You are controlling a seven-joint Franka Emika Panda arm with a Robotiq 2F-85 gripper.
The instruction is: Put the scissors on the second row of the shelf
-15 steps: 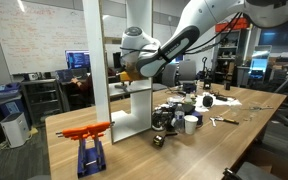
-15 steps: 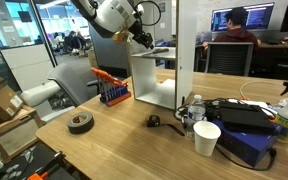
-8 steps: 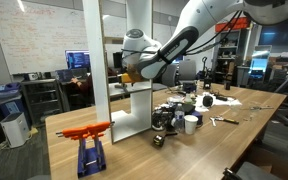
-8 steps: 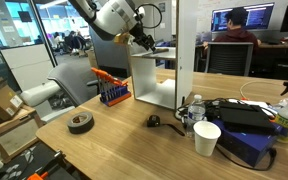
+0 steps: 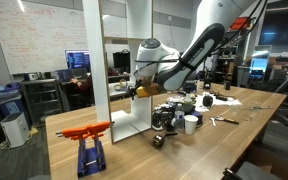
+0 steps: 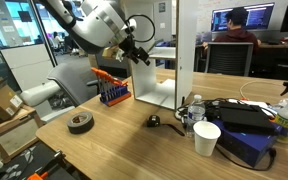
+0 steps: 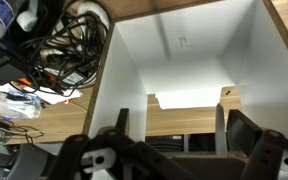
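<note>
The shelf (image 5: pixel 98 70) is a tall white unit of flat boards on the wooden table, and it shows in both exterior views (image 6: pixel 189 50). My gripper (image 5: pixel 136 90) hangs just beside its open front at the height of a lower board. Its jaws stand open with nothing between them (image 6: pixel 141 57). In the wrist view the gripper (image 7: pixel 172 115) faces a bare white compartment of the shelf (image 7: pixel 184 50), with both dark fingers (image 7: pixel 122 125) spread wide. The scissors lie on the table, to the right of the white cup in one exterior view.
An orange bar on a blue stand (image 5: pixel 87 135) stands near the table's end (image 6: pixel 109 85). A roll of black tape (image 6: pixel 80 122), a white cup (image 6: pixel 206 138), black gear (image 5: pixel 169 115) and a cable tangle (image 7: pixel 69 40) crowd the table beside the shelf.
The gripper has opened wide and drawn back and down from the shelf. Whatever it held no longer shows between its fingers.
</note>
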